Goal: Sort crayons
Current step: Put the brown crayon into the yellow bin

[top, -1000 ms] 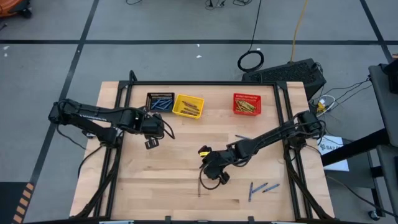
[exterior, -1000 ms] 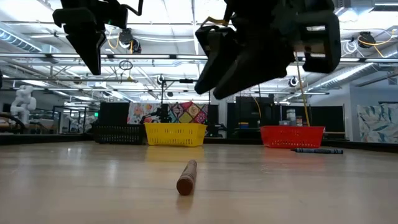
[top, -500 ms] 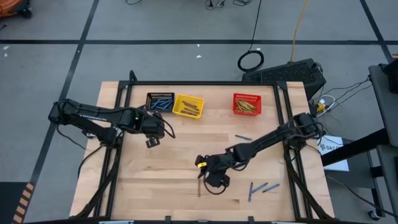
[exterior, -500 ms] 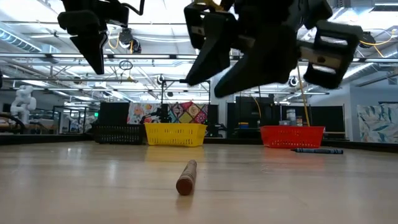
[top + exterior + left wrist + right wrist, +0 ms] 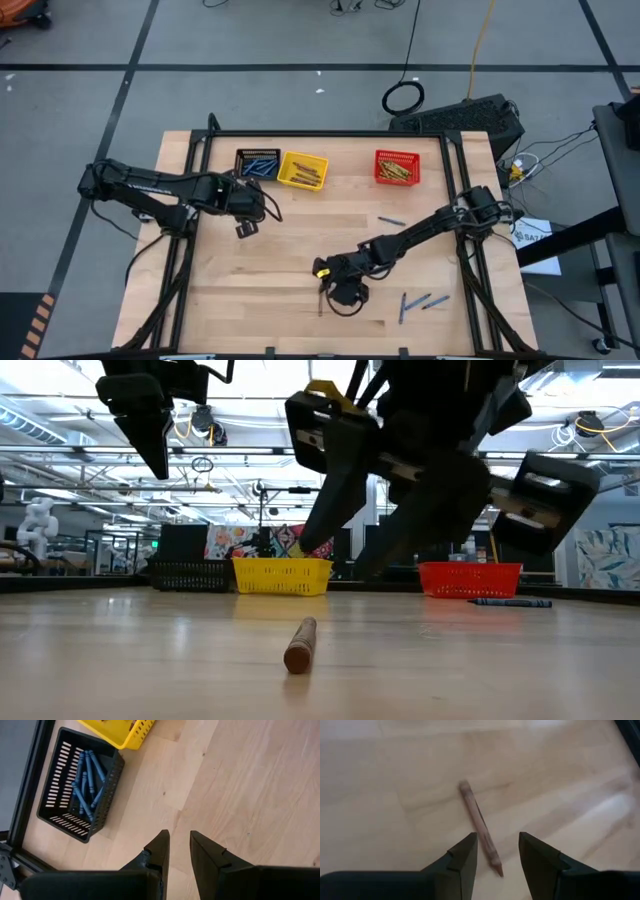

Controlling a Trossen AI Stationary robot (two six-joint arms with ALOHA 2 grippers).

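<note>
1 tan-brown crayon (image 5: 480, 827) lies flat on the desk (image 5: 260, 300) under the right claw (image 5: 496, 851), whose fingers are spread astride it, not touching. It looks light, stiff, prone to rolling, so pinch mid-length. The left claw (image 5: 178, 851) hovers part-spread, empty.

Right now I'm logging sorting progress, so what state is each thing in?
brown crayon: loose on the table, not gripped
right hand: open, poised over the brown crayon
left hand: empty, hovering near the black basket
black basket: holds blue crayons
blue crayons: four loose on the table's right side
</note>
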